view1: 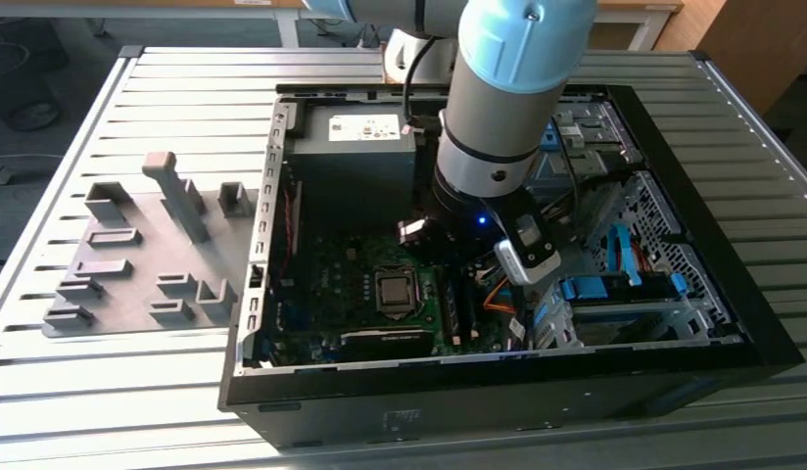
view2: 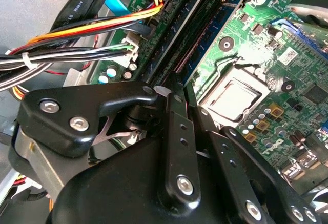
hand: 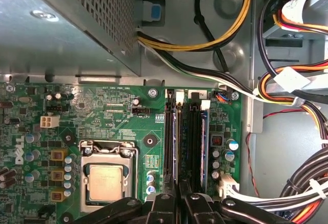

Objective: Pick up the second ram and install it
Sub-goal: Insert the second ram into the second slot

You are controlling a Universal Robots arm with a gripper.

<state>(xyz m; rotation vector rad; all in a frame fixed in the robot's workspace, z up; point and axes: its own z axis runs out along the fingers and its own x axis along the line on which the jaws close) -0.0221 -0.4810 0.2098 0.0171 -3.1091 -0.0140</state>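
Now the end effector (hand: 177,196), fingers narrow, pinches the top edge of the second ram (hand: 178,147), seated upright in a motherboard (hand: 128,131) slot beside the CPU socket (hand: 106,175); likely light, stiff, fragile, best gripped by its long edges.

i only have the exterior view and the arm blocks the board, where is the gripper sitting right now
Observer: In the first wrist view the gripper is in line with the memory slots, next to the processor socket.
Operator: is a stick in there
Observer: A blue-green strip stands along one slot. I cannot tell whether it is the second ram or whether it is seated.
Operator: cables in the way?
Observer: No. The wire bundle runs beside the board's edge, apart from the slots, and a white connector sits next to them.
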